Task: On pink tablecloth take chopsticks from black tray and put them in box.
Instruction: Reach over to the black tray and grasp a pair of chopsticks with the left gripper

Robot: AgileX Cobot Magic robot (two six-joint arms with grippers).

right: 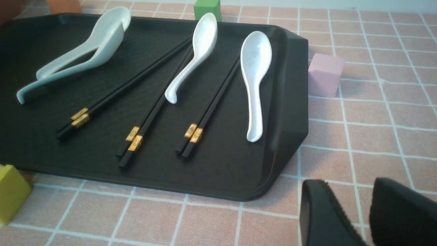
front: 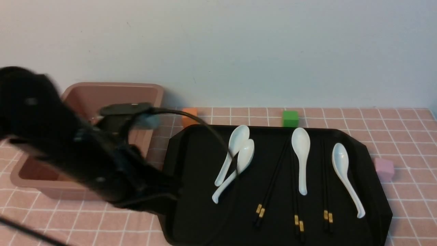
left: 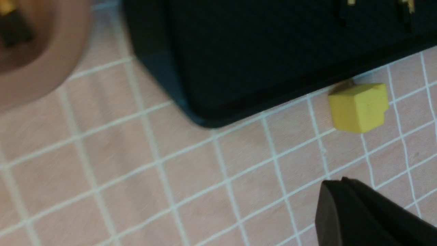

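Plainly the layout favours the left side: the box (front: pixel 112 85) stands on the pink tablecloth (front: pixel 403 136) just beside the left end of the black tray (front: pixel 198 164), so a carry from one to the other is short. Three pairs of chopsticks (right: pixel 148 119) lie flat on the tray, each pair tight together with the gold bands toward the robot. That arrangement should let one pinch take two sticks, though white spoons (front: pixel 300 160) lie between and beside them, and the middle pair runs close along a spoon's handle. The left arm (front: pixel 68 147) reaches across the near side of the box to the tray's left edge, and its blur suggests it is in motion. Its jaws are closed, though its wrist view shows only one dark corner of them over bare cloth near a yellow cube (left: pixel 358 107). That same view catches a dark shape with a gold spot inside the box — possibly chopsticks already delivered, but too blurred to say. The right arm's jaws stand apart and empty, its fingers (right: pixel 321 212) low over the worktop just off the tray's near right corner — likely parked clear of the left arm's path.
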